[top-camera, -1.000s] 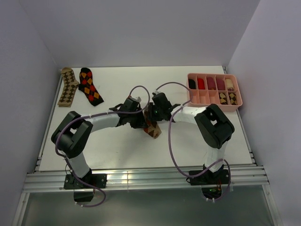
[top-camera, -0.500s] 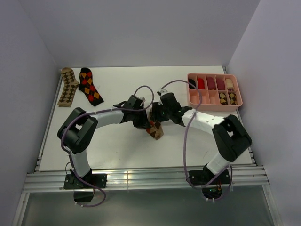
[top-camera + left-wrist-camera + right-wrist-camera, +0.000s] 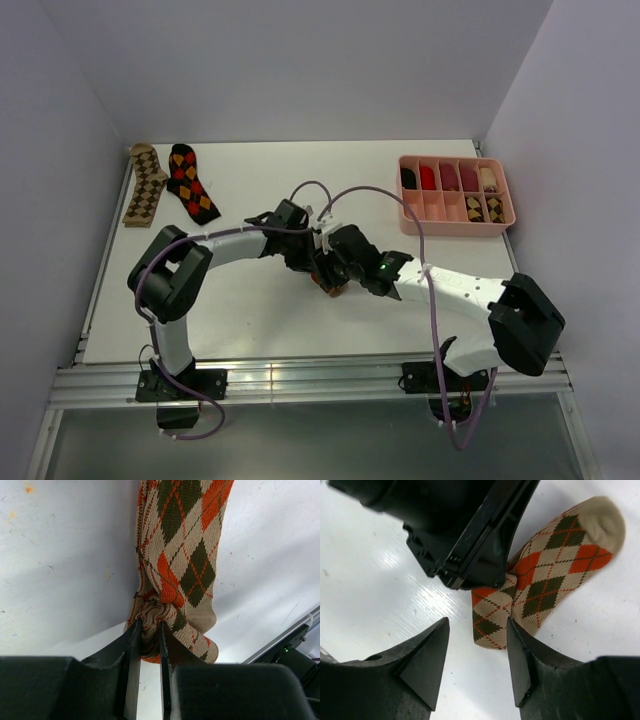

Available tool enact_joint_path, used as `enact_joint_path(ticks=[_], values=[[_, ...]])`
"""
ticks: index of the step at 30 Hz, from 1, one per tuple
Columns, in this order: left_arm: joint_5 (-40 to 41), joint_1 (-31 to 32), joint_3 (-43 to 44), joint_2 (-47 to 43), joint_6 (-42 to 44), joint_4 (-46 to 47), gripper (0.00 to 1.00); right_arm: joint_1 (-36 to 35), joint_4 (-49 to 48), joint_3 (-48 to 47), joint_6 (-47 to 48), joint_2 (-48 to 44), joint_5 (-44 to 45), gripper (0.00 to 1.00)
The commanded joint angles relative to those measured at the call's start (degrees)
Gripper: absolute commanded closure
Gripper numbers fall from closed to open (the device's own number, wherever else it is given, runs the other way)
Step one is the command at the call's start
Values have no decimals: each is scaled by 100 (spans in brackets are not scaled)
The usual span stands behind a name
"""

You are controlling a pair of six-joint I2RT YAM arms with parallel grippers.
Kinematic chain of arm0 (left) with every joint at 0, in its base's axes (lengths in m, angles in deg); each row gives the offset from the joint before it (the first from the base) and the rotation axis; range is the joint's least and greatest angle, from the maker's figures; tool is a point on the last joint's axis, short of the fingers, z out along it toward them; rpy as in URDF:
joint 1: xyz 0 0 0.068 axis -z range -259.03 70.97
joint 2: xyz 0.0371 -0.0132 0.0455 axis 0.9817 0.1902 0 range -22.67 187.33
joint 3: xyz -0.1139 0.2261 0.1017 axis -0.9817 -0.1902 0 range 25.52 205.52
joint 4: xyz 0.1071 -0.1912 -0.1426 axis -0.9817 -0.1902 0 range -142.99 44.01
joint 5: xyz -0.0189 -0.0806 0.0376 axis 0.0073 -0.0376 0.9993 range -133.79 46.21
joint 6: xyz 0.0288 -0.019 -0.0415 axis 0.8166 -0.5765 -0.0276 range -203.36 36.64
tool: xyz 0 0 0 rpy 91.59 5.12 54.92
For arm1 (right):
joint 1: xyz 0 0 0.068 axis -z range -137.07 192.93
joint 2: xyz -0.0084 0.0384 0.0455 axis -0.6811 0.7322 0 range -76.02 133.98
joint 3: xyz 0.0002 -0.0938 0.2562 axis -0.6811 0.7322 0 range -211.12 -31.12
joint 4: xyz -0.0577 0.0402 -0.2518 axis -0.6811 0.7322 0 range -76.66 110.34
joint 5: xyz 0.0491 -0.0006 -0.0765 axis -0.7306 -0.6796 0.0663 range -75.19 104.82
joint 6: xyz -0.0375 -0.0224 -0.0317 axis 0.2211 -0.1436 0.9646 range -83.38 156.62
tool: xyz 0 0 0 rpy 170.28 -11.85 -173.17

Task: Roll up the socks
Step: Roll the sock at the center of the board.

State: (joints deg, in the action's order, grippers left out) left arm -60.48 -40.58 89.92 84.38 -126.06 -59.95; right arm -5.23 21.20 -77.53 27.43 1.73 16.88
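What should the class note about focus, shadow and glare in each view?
Top external view: even, soft light, faint shadows on the table. Left wrist view: the beige-brown-orange sock is sharp, the left gripper dark and soft, a broad grey shadow across the table. Right wrist view: glare streaks on the table left of the sock; the right gripper looks soft.

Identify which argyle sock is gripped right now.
The beige-brown-orange sock at mid-table, pinched by the left gripper; the tan-brown sock and black-red-orange sock lie flat, untouched, at the far-left corner.
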Motion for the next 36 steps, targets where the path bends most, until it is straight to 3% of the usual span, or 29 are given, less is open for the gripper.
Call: enact_joint_path(ticks=[1,8,18,24,25,27,28,31,34,36], values=[[139,57,98,317,323,-476,96,-193,172,1,199,160,558,43],[218,-22,283,431,464,-670,96,-404,383,-228,14,722,777,40],[210,-163,696,669,692,-1021,96,-606,454,-333,-215,1461,673,50],[298,-549,872,651,1035,-1267,96,-739,111,-1034,-320,2269,470,69],[341,-611,890,651,1105,-1259,96,-747,41,-1141,-381,2375,392,77],[377,-769,942,642,1141,-1250,96,-704,-30,-1378,-452,2612,251,85],[368,-813,960,651,1158,-1241,95,-669,-117,-1431,-565,2674,137,92],[412,-910,917,546,1027,-1128,92,-414,-450,-1406,-907,2806,-600,100],[473,-1024,654,239,721,-821,81,42,-1081,-1072,-1321,2719,-1847,100],[631,-1068,347,-94,518,-592,66,236,-1329,-940,-1453,2701,-2787,100]])
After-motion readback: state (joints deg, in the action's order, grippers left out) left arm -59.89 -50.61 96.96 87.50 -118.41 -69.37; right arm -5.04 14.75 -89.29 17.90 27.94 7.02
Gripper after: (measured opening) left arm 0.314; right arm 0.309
